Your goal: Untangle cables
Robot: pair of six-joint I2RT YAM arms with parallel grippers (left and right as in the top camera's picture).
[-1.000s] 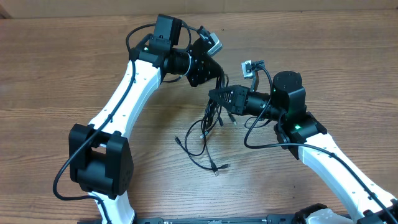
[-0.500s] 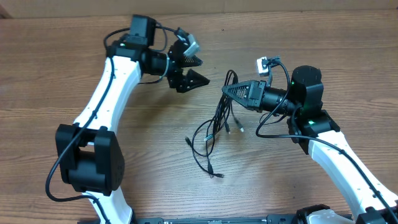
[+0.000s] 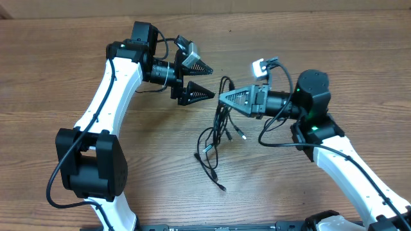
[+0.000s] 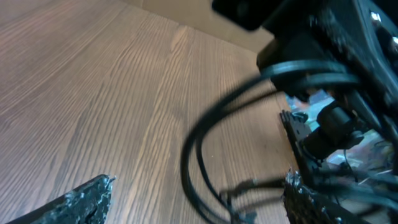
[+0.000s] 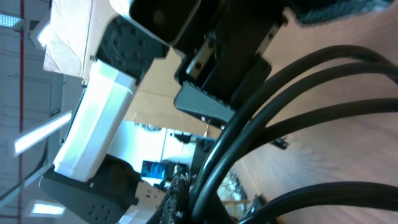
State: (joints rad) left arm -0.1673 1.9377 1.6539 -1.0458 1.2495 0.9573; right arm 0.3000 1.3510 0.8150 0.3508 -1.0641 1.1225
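The cables (image 3: 218,119) are a bundle of thin black cords that hangs from my right gripper (image 3: 224,98), which is shut on its top. Their loose ends and small plugs hang in the air above the wooden table (image 3: 58,70), toward the front. My left gripper (image 3: 205,80) stands wide open just left of the bundle's top loop, apart from it. In the left wrist view the cables (image 4: 194,155) loop between the spread fingers (image 4: 78,200), touching neither. In the right wrist view, thick blurred cables (image 5: 261,106) run out of the shut jaws, with the left arm behind them.
Both white arms reach in from the front corners. A camera lead loops under the right wrist (image 3: 270,131). The table's far edge (image 3: 205,11) runs behind the left arm.
My left gripper has opened wide and let go of the cables, swung left, then come back toward the bundle. The right gripper stays shut on the bundle, which hangs more to the left.
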